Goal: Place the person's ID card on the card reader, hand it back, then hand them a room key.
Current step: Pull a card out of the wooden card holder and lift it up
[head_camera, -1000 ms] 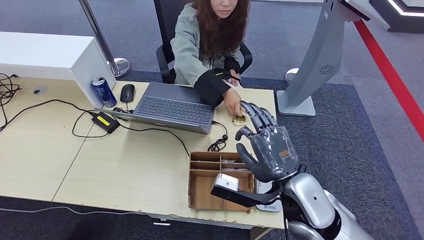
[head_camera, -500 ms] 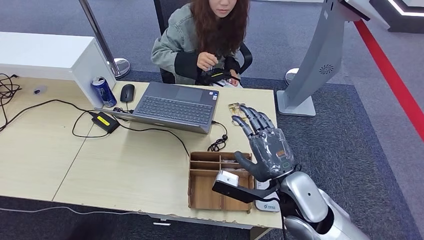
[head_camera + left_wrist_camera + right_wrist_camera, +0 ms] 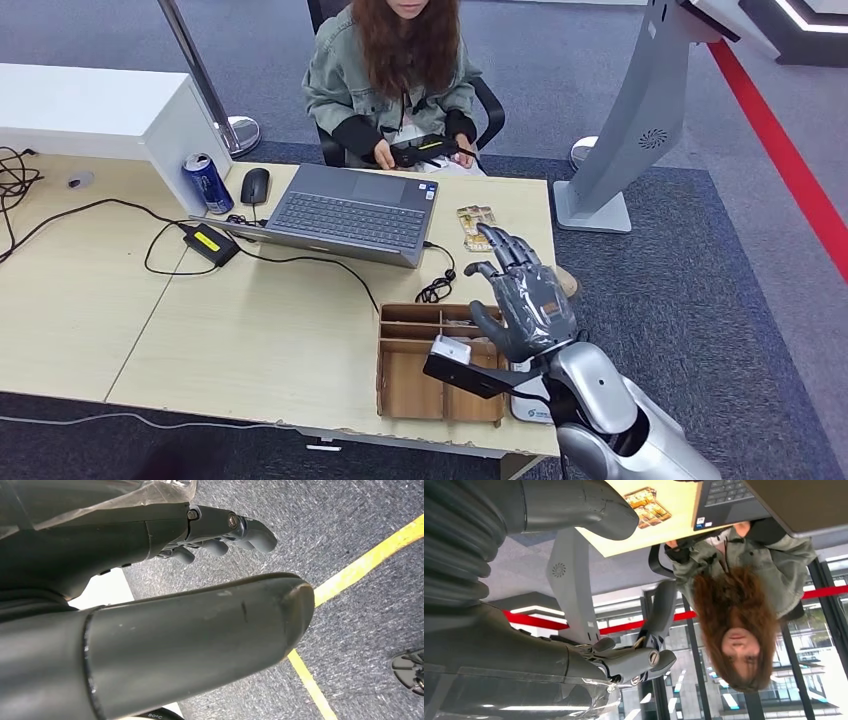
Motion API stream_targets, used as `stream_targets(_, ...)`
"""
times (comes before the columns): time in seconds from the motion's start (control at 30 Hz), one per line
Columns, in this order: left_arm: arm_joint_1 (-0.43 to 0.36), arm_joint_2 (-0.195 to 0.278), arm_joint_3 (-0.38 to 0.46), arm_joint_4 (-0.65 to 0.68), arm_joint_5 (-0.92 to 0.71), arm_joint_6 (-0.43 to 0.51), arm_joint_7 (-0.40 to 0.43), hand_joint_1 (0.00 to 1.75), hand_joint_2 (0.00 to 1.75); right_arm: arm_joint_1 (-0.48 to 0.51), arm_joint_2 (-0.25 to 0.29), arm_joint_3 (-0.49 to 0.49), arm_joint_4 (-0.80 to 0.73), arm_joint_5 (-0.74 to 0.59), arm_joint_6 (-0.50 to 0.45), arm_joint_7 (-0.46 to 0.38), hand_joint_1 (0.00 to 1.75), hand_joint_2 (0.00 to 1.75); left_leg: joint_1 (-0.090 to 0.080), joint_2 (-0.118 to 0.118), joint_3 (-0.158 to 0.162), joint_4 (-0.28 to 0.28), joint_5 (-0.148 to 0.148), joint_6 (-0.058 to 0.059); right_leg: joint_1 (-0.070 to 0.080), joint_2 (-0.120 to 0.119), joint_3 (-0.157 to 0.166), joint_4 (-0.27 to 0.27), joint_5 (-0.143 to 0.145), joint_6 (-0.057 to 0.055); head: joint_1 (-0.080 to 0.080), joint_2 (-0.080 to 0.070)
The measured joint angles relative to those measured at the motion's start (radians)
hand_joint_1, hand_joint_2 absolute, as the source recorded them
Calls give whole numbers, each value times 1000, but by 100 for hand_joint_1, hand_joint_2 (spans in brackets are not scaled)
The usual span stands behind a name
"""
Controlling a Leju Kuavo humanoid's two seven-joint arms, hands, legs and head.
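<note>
- Head view: the right hand (image 3: 522, 296) is hovering palm-down above the worktop (image 3: 250, 330), fingers spread apart and holding nothing. The card (image 3: 474, 226) is lying flat on the worktop just beyond the fingertips, beside the laptop (image 3: 345, 212) and apart from the hand. The person (image 3: 395, 75) is sitting across, both hands busy on a dark device at their lap. A wooden tray (image 3: 415, 360) is sitting under the wrist, with a white reader (image 3: 530, 398) just beside it near the worktop's edge.
- Judgement for this step: the hand is needing to reach forward over the card and come down flat, since a thin card lying flush is hard to pinch; sliding it toward the worktop's edge may be easing the pickup. The cable coil (image 3: 437, 290) near the tray is something to steer clear of.
- Left wrist view: the left hand (image 3: 220, 535) is hanging over grey carpet (image 3: 350, 525) with a yellow line (image 3: 360, 567), fingers open and holding nothing.
- Right wrist view: the right hand's thumb and fingers are standing apart with nothing between them; the card (image 3: 646, 505) is showing on the worktop past the thumb, untouched, so the pickup is not yet begun.
</note>
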Motion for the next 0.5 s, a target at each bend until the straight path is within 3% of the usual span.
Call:
stream_targets(0.17, 0, 0, 0, 0, 0, 0, -1, 0, 0, 0, 7, 5, 34, -1, -8, -4, 75, 175, 0, 0, 0, 0, 0, 0, 0, 0, 0, 0, 0, 0, 0, 0)
stream_targets(0.37, 0, 0, 0, 0, 8, 0, 0, 0, 0, 5, 10, 6, 40, -4, 8, 8, 51, 175, 0, 0, 0, 0, 0, 0, 0, 0, 0, 0, 0, 0, 0, 0)
stream_targets(0.5, 0, 0, 0, 0, 13, 0, 1, 0, 0, 19, 10, 6, 40, -5, 9, 10, 47, 175, 0, 0, 0, 0, 0, 0, 0, 0, 0, 0, 0, 0, 0, 0)
